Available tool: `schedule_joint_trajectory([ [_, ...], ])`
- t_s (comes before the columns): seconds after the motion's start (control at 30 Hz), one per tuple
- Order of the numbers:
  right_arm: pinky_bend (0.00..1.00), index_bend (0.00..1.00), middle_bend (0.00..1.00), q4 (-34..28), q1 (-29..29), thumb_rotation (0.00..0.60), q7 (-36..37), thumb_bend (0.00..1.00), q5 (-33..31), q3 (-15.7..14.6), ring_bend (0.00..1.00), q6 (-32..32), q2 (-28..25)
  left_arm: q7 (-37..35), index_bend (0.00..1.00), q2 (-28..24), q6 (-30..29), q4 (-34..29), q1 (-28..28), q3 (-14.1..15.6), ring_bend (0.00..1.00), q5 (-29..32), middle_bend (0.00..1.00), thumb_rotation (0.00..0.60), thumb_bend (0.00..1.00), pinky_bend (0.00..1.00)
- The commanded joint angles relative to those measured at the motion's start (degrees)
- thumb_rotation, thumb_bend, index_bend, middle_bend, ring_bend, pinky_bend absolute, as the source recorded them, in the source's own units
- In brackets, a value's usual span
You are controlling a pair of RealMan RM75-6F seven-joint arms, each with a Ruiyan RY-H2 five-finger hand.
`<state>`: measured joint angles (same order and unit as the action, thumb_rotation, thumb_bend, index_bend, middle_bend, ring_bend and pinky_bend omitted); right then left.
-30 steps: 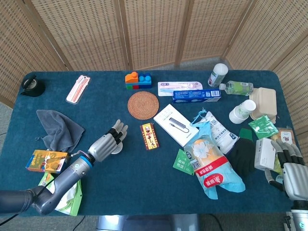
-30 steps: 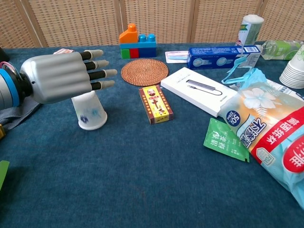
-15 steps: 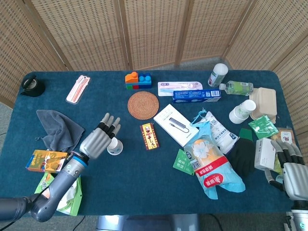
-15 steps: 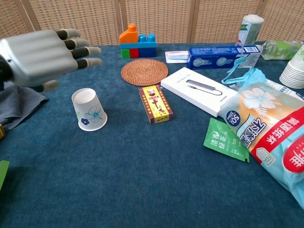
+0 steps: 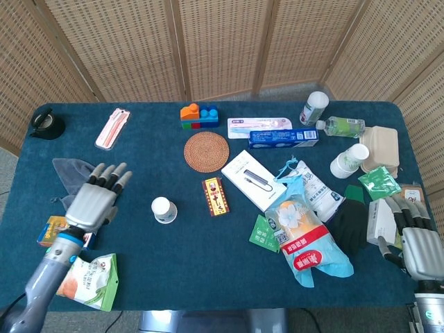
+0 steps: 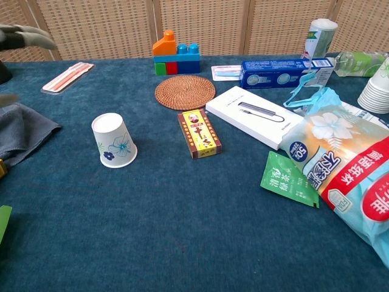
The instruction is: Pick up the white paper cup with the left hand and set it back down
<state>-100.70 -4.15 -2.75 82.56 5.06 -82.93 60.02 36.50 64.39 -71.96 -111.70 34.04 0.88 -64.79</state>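
The white paper cup [image 5: 164,209] [image 6: 113,140] with a blue flower print stands upside down on the blue tablecloth, left of the middle, with nothing touching it. My left hand [image 5: 96,196] hovers well to its left over the grey cloth, fingers spread and empty; in the chest view only its blurred fingertips [image 6: 24,35] show at the top left corner. My right hand [image 5: 416,239] hovers at the table's right front edge, fingers apart, holding nothing.
A grey cloth [image 5: 78,180] and snack packets [image 5: 90,281] lie by the left hand. A small red box [image 5: 216,195], woven coaster [image 5: 206,150], white box [image 5: 252,179] and snack bags [image 5: 305,243] lie right of the cup. A stack of paper cups [image 5: 349,160] stands far right.
My left hand has let go of the cup and drawn away to the left, nearly leaving the chest view. The cup stays standing where it was. The right hand has barely moved.
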Motion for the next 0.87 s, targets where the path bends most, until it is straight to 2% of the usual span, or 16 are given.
schedule_joint_trajectory([
  [0.03,0.00,0.00,0.00,0.09,-0.54,0.600,-0.90,0.45,-0.32,0.36,0.00,0.35,0.52,-10.27,0.00,-5.22,-4.75,-2.31,-6.78,1.51,0.00,-5.96,0.00,0.600,0.45,0.04],
  [0.33,0.00,0.00,0.00,0.48,-1.75,0.600,-2.72,0.45,-0.67,0.91,0.00,1.13,1.47,-22.33,0.00,-8.89,-13.37,-1.66,-16.93,5.21,0.00,-14.44,0.00,0.600,0.45,0.04],
  [0.47,0.00,0.00,0.00,0.49,-1.89,0.600,-2.90,0.45,-0.55,1.01,0.00,0.92,1.53,-24.89,0.00,-9.50,-15.22,-0.81,-20.29,6.29,0.00,-15.39,0.00,0.600,0.45,0.04],
  [0.63,0.00,0.00,0.00,0.61,-1.85,0.600,-3.01,0.45,-0.51,0.99,0.00,0.57,1.60,-28.55,0.00,-9.46,-15.98,0.72,-22.82,5.82,0.00,-15.16,0.00,0.600,0.45,0.03],
  [0.87,0.00,0.00,0.00,0.81,-1.94,0.600,-3.03,0.45,-1.05,1.09,0.00,0.63,1.76,-28.82,0.00,-9.15,-15.67,1.08,-23.91,4.35,0.00,-15.73,0.00,0.600,0.45,0.02],
])
